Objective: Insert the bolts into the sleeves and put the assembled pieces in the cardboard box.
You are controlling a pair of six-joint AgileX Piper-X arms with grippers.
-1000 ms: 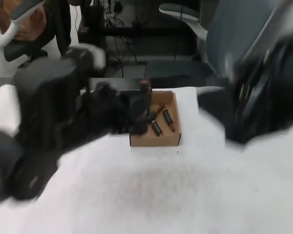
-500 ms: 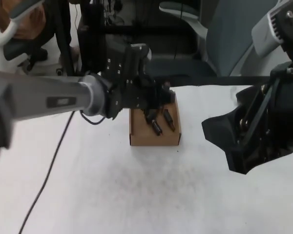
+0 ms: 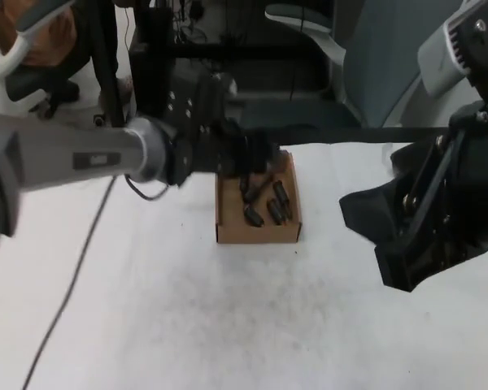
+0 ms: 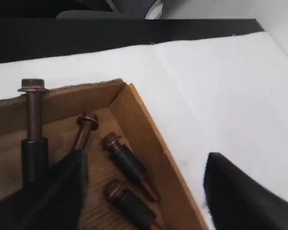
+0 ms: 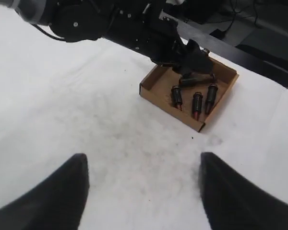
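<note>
This looks like a robotics lab set up in an ordinary office room. The bench in front of me is draped in white padded cloth. A grey robot arm stretches in over it from the left, with a thin cable trailing below. Past the far edge stand a grey office chair and a dark desk hung with loose wires.

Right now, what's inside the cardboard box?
Five sleeved bolts show: three lie side by side on the floor of the cardboard box, a fourth sits beside the left gripper, and a fifth leans on the back wall. That gripper covers the back of the box from above, but the left wrist camera sees in there.
</note>
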